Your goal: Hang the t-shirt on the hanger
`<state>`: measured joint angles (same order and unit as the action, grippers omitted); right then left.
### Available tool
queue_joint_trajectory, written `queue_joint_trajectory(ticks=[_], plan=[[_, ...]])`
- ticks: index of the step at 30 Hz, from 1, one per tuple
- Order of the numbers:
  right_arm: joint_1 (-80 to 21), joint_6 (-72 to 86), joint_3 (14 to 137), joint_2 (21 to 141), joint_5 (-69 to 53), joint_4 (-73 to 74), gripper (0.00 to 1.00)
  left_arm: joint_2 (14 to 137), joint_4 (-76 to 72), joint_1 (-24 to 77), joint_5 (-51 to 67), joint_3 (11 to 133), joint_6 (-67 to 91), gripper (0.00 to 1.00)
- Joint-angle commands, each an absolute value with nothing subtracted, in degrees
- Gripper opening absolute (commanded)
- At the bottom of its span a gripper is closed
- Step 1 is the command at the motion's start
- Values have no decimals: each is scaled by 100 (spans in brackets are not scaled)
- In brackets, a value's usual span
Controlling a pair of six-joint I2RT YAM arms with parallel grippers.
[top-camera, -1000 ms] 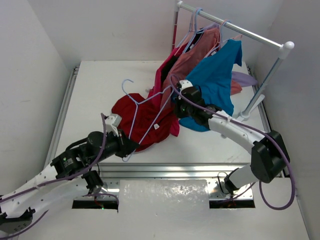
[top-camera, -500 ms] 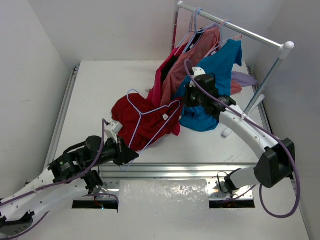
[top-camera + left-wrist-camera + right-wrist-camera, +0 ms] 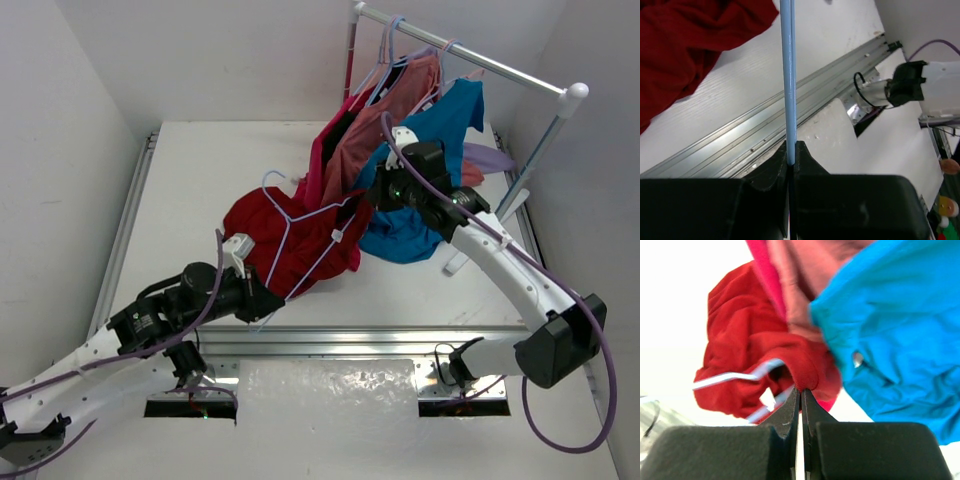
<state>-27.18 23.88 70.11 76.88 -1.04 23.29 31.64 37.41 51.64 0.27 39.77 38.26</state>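
A dark crimson-red t-shirt lies crumpled in a loose heap near the middle of a white bench, a little toward its left side. It is plain, heavily creased cloth with deep folds, and its outline is too bunched to make out sleeves or neckline. Its upper right part is lifted off the bench toward a rack of hanging clothes. A thin pale blue-lavender hanger is held up above the heap, its curved hook pointing toward the far left corner and its triangle spread over the red cloth. The left arm reaches in from the near left edge, and its jaws are closed tight on the lowest tip of the hanger; the left wrist view shows the slim blue bar pinched between them, with red cloth at upper left and a metal track along the bench's near edge. The right arm stretches from the near right corner toward the rack, and its jaws are clamped on a rolled fold at the t-shirt's edge, seen close up in the right wrist view with a stretch of hanger wire just beside it. At the far right corner a white clothes rail carries a bright blue shirt, a salmon-pink shirt and a magenta shirt, all hanging down against the red heap.
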Motion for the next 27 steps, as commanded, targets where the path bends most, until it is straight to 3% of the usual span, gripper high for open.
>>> queue_joint_trajectory(ticks=[1,7,14,17,20,27], plan=[[-2725,2364,7601,7725,-885,2424,0,3365,2639,5150,710,4131,3551,0],[-2909,2733,8182,7647,-1852,2689,0,3463,1435,5177,984,4122,3314,0],[-3120,3556,9077,7410,-4969,2357,0,3638,721,5177,887,4938,2568,0],[-3120,3946,9805,7400,-5448,2206,0,3744,572,5177,984,5378,2268,0],[-3120,3746,10473,7400,-5231,2573,0,3762,510,5177,1002,5476,2057,0],[-3120,2708,10047,7058,-2480,4034,0,3393,754,5186,1556,4852,1811,0]])
